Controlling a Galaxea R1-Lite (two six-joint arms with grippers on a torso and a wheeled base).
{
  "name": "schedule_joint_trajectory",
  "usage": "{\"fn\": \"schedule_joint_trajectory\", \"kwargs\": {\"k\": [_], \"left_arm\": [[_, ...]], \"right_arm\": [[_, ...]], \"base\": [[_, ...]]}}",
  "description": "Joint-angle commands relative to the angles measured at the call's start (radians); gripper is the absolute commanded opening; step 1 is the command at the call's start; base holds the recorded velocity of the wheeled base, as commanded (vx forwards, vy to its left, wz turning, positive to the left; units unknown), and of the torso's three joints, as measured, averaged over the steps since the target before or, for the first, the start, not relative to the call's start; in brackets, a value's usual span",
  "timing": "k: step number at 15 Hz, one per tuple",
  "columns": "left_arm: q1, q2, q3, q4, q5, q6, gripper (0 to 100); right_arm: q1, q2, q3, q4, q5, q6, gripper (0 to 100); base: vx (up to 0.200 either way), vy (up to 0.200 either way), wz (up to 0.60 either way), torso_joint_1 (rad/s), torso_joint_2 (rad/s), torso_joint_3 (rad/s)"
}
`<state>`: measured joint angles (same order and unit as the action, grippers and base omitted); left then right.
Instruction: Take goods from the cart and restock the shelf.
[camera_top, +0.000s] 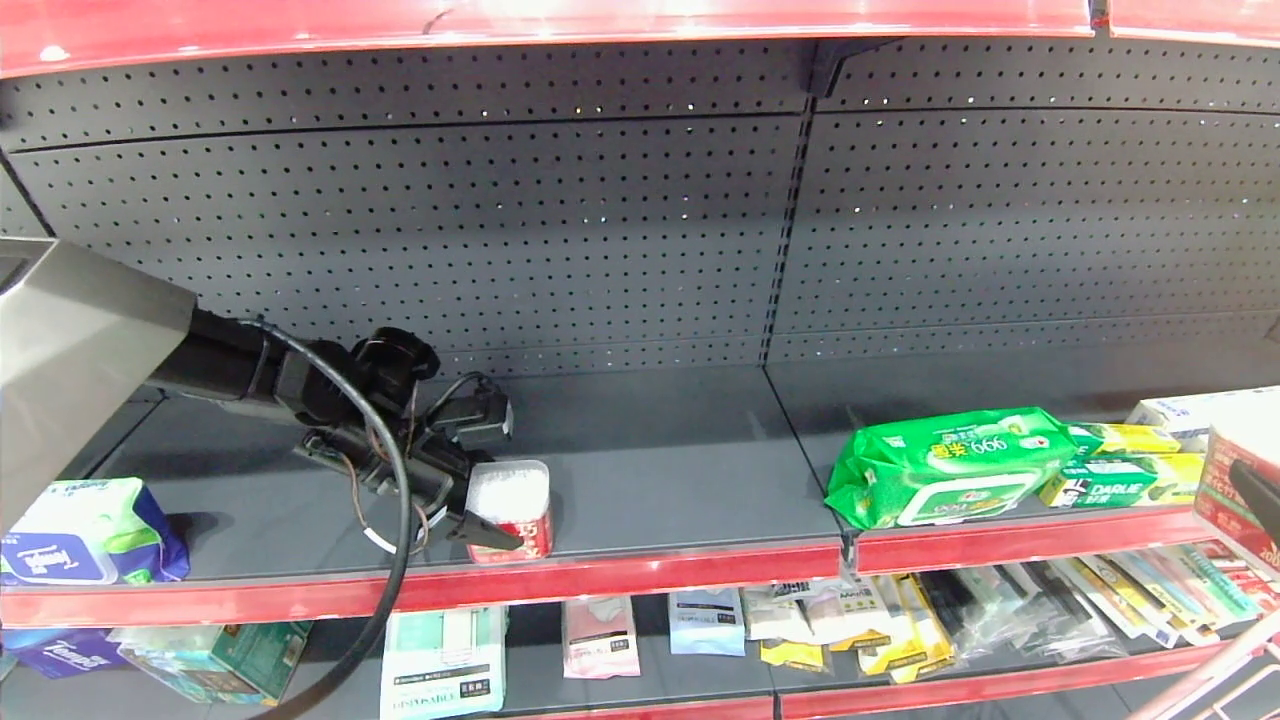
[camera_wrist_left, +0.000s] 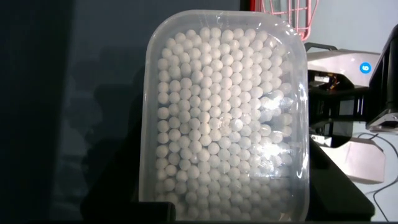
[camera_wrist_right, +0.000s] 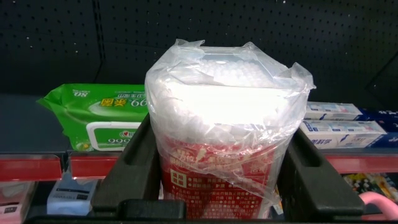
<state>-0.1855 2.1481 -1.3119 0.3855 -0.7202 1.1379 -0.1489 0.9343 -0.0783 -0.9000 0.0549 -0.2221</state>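
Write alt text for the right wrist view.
The right gripper holds a plastic-wrapped tub of cotton swabs with a red label, standing upright. Behind it, on a store shelf, lie a green pack of wipes on one side and toothpaste boxes on the other.

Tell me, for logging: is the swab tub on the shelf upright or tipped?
Upright: swab tub has white tips on top, red label below.

Place: you're looking at a shop aisle.
Signs: a pegboard-backed shelf (camera_top: 650, 470), red price rails (camera_top: 640, 572), packaged wipes (camera_top: 950, 465) and toothpaste boxes (camera_top: 1120, 485) on display.
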Motion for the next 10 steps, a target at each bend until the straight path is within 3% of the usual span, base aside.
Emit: {"fn": "schedule_joint_trajectory", "kwargs": {"k": [1,10], "left_arm": [[0.0,0.003,0.008,-0.001,0.001,-0.001,0],[0.0,0.003,0.037,-0.022,0.01,-0.001,0]], "right_arm": [[0.0,0.003,0.0,0.0,0.0,0.0,0],[0.0,0.006,-0.001,0.0,-0.001,0.0,0]], "base": [[0.0,0.0,0.0,0.0,0.0,0.0],[0.0,0.0,0.0,0.0,0.0,0.0]]}}
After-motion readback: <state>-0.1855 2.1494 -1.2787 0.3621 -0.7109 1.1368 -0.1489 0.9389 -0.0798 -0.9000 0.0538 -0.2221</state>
